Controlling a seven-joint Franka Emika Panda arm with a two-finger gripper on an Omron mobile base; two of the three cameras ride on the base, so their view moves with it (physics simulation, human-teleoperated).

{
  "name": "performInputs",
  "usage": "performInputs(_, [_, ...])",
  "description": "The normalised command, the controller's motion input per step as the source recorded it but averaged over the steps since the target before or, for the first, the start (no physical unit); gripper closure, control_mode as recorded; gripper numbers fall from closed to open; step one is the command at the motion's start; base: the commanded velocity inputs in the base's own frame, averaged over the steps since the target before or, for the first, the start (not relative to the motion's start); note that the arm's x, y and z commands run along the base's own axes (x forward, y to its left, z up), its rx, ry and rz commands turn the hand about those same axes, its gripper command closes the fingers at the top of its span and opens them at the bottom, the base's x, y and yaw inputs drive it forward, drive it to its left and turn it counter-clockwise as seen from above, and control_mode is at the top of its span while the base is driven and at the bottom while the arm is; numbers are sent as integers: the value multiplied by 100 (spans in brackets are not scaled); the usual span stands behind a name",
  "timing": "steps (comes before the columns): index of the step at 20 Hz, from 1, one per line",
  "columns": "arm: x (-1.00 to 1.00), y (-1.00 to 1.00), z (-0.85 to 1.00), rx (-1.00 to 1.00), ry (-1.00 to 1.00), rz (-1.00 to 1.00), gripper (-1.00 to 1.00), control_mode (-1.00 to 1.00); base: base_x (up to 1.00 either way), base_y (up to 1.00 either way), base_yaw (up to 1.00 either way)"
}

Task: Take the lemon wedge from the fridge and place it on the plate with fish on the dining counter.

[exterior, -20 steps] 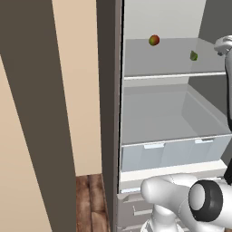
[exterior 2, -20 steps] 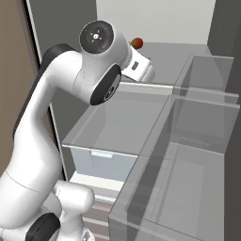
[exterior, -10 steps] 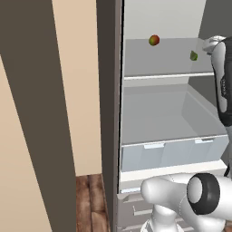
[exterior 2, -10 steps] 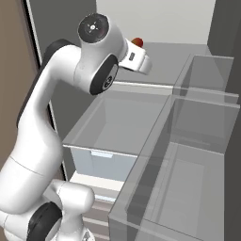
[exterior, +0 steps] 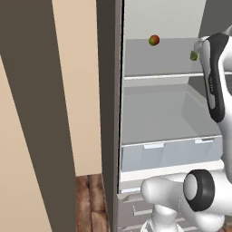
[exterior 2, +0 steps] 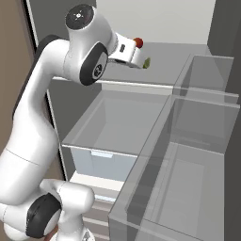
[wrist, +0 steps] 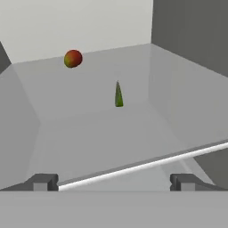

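1. Inside fridge [exterior: 158, 113], door open; pale interior w/ upper shelf [exterior 2: 174, 61], deeper shelf space below, clear drawer bins [exterior: 167, 152] at bottom.
2. On upper shelf: lemon wedge [wrist: 118, 95], small yellow-green sliver, standing narrow end up in hand view, roughly mid-shelf, toward right wall.
3. Same wedge in left base view [exterior: 194, 55], partly tucked behind arm; in right base view [exterior 2: 147, 62] just past tip of robot hand.
4. Farther back + left on same shelf: round red-orange-and-green fruit [wrist: 73, 59], near rear wall; well apart from wedge. Also seen at [exterior: 154, 40] and [exterior 2: 138, 42].
5. Gripper [wrist: 114, 181] at shelf's front edge, fingers spread wide, nothing between them; fingertips [wrist: 43, 182] low in hand view, one each side, white shelf lip running across between them.
6. Not touching wedge; wedge ahead of gripper, about centred between the two tips.
7. Arm reaching up + forward from base, elbow high, hand pointing into upper shelf (right base view [exterior 2: 129, 52]).
8. Right side of right base view: clear door bins [exterior 2: 197, 141], stacked.
9. Left of fridge in left base view: beige wall panel [exterior: 74, 90], dark side panel [exterior: 41, 113], strip of wood floor [exterior: 90, 199] low down.
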Motion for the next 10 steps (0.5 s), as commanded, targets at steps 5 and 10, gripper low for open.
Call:
performInputs(5, [24, 0, -4, 0, 1, 0, -100, -100, 0, 0, 0])
performInputs(10, [53, 0, -1, 0, 2, 0, -100, -100, 0, 0, 0])
